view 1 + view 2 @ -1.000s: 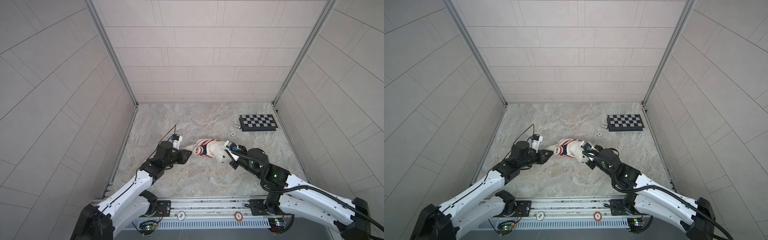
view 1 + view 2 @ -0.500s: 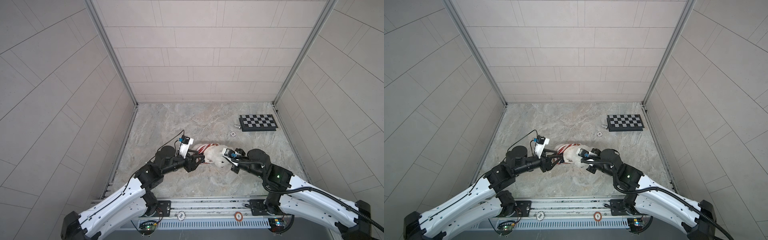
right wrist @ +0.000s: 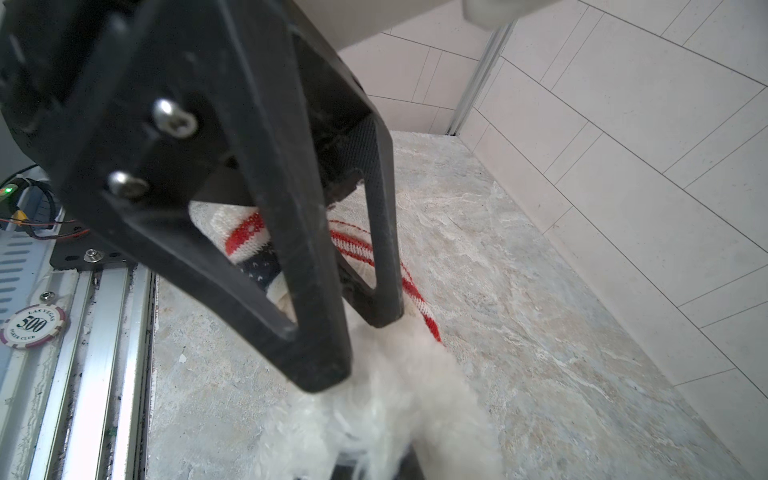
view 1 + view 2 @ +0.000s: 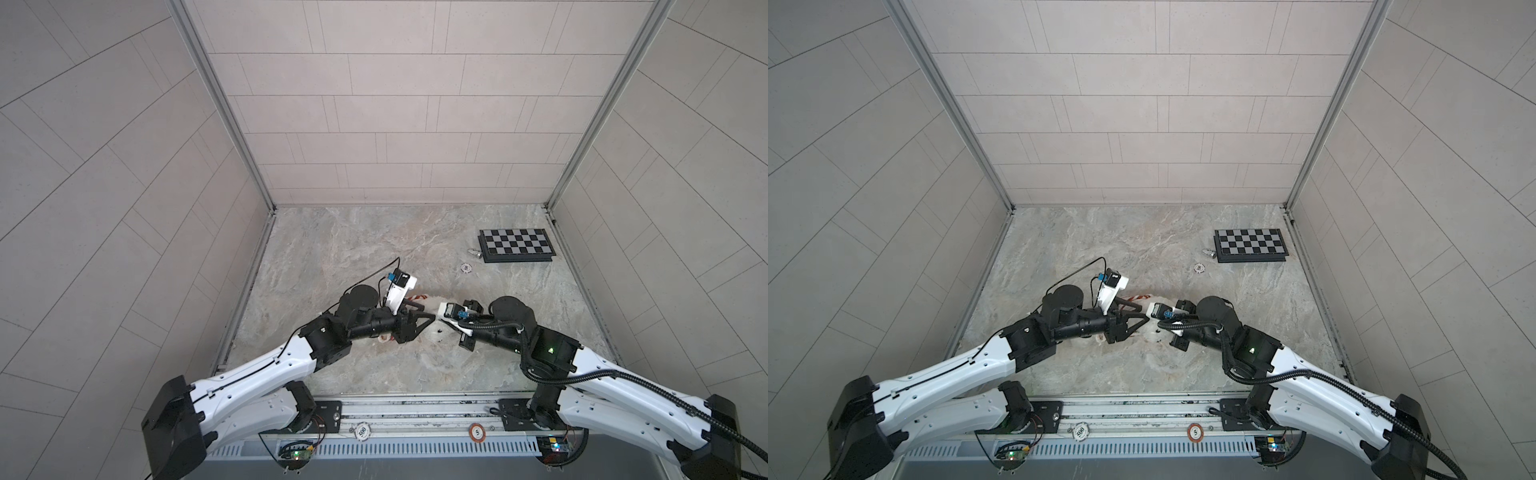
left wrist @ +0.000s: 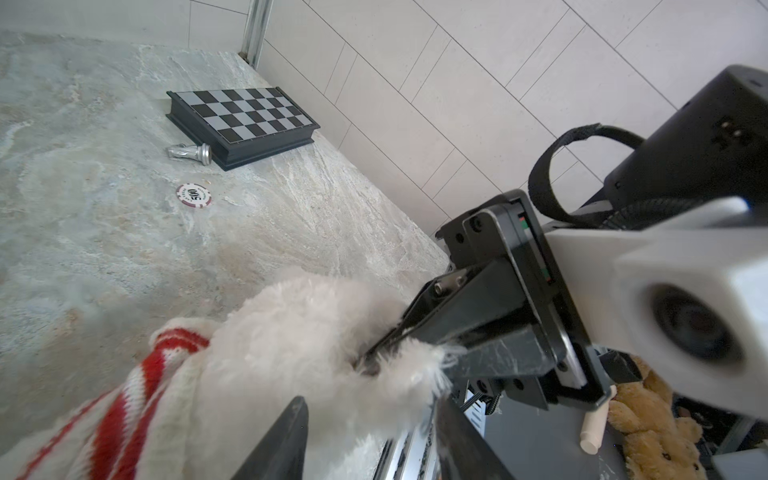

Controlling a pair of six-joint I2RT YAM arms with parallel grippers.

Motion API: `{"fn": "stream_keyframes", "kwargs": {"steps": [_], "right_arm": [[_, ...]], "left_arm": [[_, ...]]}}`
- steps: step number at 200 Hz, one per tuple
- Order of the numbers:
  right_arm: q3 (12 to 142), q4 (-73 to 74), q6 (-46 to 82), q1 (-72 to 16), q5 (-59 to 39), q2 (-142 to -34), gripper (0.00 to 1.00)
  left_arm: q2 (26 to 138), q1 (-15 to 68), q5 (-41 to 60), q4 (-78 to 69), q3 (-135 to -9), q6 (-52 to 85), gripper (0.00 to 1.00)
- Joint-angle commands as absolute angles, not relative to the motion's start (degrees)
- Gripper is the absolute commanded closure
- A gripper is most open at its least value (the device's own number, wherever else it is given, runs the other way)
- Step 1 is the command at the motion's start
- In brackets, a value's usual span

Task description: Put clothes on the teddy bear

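My left gripper [image 4: 428,313] comes in from the lower left of the frame in both top views and ends at the lower middle. There it is right on the teddy bear [image 4: 432,334], which lies on the counter [image 4: 353,249] between my two wrists and is mostly hidden under them. The jaws stand apart. In the right wrist view they straddle the bear, one on each side, with the red-and-white sweater [image 3: 249,237] showing in the gap behind them and white fur at their tips. I see nothing pinched between them, so I judge this gripper to be astride the bear, not gripping it.

The bear's long axis runs roughly left to right across the top views, with the sweater end toward my left arm and the bare furry end toward my right. In the left wrist view the sweater sits bunched at the lower left of the frame, and the fur bulges out of it toward the centre. I cannot tell whether that bare end is head or legs.

Further right, my right gripper [image 5: 374,355] is clamped together on a tuft of the bear's fur — it anchors that end. Both arms are at the bear, the left nearer the sweater. My guess is that the coming move has the left closing on the knit and drawing it along the axis, rightward against that anchor.
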State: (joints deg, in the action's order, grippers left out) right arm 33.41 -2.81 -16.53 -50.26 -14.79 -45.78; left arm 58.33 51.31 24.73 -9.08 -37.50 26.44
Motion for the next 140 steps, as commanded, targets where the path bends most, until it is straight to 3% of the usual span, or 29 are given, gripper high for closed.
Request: {"fn": "stream_keyframes", "kwargs": {"steps": [1, 52, 85, 97, 115, 140], "right_arm": [[34.63, 1.33, -17.32, -50.63, -16.65, -45.72, 1.00], [34.41, 2.65, -16.42, -50.63, -16.32, -45.96, 1.00], [34.37, 2.97, -15.92, -50.63, -15.58, -46.06, 1.00], [34.15, 3.08, -15.68, -50.63, -15.56, -46.00, 1.00], [33.73, 3.26, -14.98, -50.63, -15.17, -45.50, 0.88], [32.04, 3.41, -13.17, -50.63, -13.92, -43.23, 0.59]], "left_arm": [[59.84, 51.60, 26.73, -13.25, -39.44, 27.45, 0.52], [61.52, 52.01, 26.84, -13.26, -39.47, 27.28, 0.73], [60.87, 51.96, 25.32, -12.11, -39.65, 26.33, 1.00], [60.50, 52.03, 24.42, -11.26, -39.80, 25.69, 1.00], [59.64, 51.25, 23.10, -9.58, -39.81, 24.68, 1.00], [57.62, 47.23, 25.11, -7.08, -39.04, 23.74, 1.00]]}}
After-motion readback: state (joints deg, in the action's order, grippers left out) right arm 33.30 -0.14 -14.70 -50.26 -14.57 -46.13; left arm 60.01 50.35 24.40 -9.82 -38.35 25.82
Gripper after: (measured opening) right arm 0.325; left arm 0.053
